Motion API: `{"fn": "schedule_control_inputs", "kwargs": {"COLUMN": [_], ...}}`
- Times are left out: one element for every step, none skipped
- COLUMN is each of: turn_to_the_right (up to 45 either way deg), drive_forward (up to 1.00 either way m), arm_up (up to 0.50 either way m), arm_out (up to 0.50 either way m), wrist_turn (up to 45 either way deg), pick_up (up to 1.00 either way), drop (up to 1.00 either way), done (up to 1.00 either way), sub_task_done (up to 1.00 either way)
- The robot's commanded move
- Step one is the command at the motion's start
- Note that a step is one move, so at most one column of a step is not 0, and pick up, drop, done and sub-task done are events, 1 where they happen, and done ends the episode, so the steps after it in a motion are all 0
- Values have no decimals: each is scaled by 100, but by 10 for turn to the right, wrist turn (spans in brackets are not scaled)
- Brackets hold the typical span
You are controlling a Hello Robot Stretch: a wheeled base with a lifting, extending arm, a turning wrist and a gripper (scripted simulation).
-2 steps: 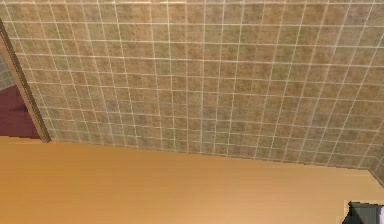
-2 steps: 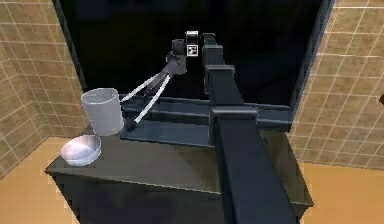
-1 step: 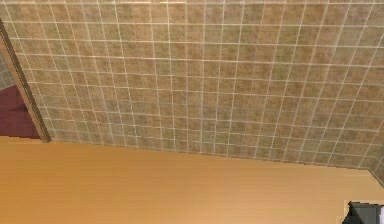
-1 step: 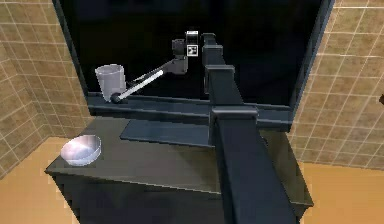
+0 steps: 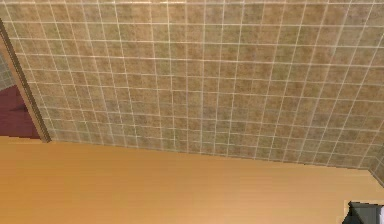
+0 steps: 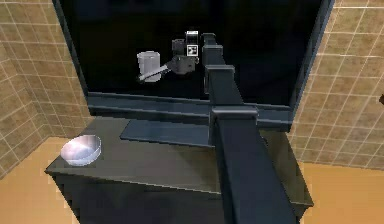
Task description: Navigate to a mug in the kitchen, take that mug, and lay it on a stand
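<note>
Forward view: tiled wall [image 5: 200, 70] above bare tan floor [image 5: 150, 180].

Arm side view: arm [image 6: 235, 140] stretched over dark worktop [image 6: 130, 165]. Pale mug [image 6: 150, 64] hangs at far end of hand [image 6: 165, 72], before dark television screen and clear of worktop, so hand has mug. Finger setting can't be told. Bowl [image 6: 80, 150] sits at worktop corner.

Mug likely light, rigid, slick, breakable. Safest hold probably across wall near rim, mug level.
</note>
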Motion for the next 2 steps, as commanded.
{"fn": "schedule_control_inputs", "kwargs": {"turn_to_the_right": [0, 0], "drive_forward": [0, 0], "arm_up": [0, -8], "arm_out": [0, 0], "wrist_turn": [330, 0], "pick_up": [0, 0], "drop": [0, 0], "done": [0, 0], "sub_task_done": [0, 0]}}
